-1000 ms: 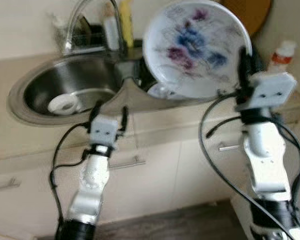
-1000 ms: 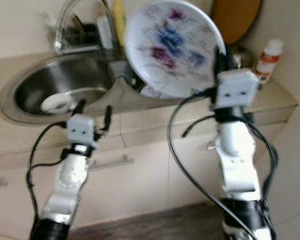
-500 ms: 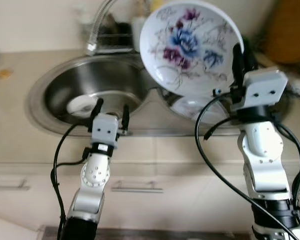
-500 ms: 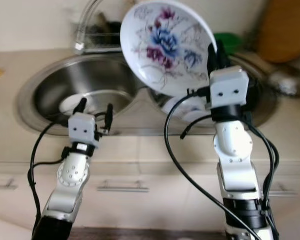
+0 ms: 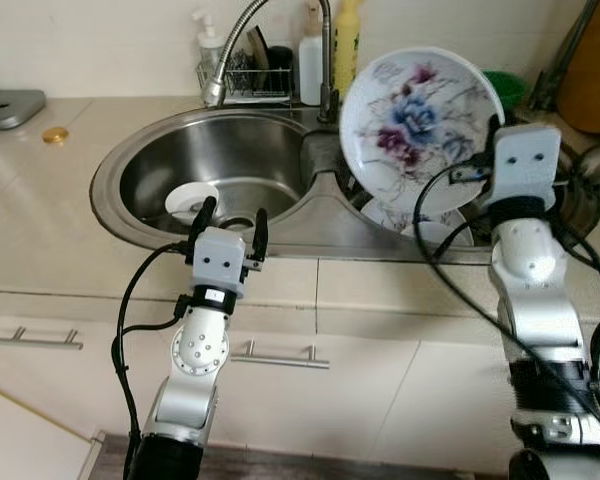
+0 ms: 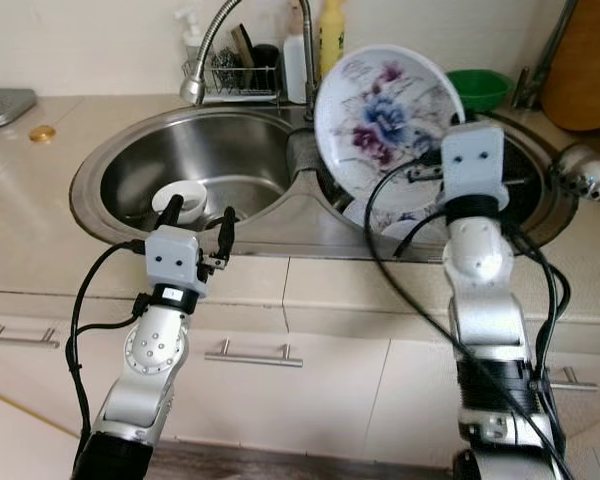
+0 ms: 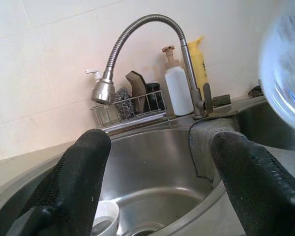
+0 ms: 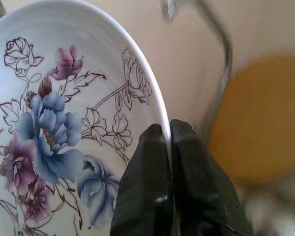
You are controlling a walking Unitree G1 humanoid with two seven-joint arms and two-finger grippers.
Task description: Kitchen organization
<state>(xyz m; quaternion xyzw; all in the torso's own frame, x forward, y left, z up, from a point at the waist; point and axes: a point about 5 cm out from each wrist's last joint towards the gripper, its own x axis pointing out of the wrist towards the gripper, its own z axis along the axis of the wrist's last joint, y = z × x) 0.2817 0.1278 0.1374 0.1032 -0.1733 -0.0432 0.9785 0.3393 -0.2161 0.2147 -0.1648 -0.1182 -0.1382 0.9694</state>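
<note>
We hold our right gripper (image 8: 169,142) raised, forearm near vertical, its two fingers pinched on the rim of the flowered plate (image 5: 410,125) (plate upright, tilted). Our left gripper (image 5: 228,218) sits lower, forearm angled up, fingers spread wide apart, grasping nothing.

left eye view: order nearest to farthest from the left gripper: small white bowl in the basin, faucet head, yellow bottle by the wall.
From the left gripper:
1. Small white bowl, just beyond it on the left basin's floor.
2. Faucet head, above the basin's far rim.
3. Yellow bottle, at the back wall, off to the right.
</note>
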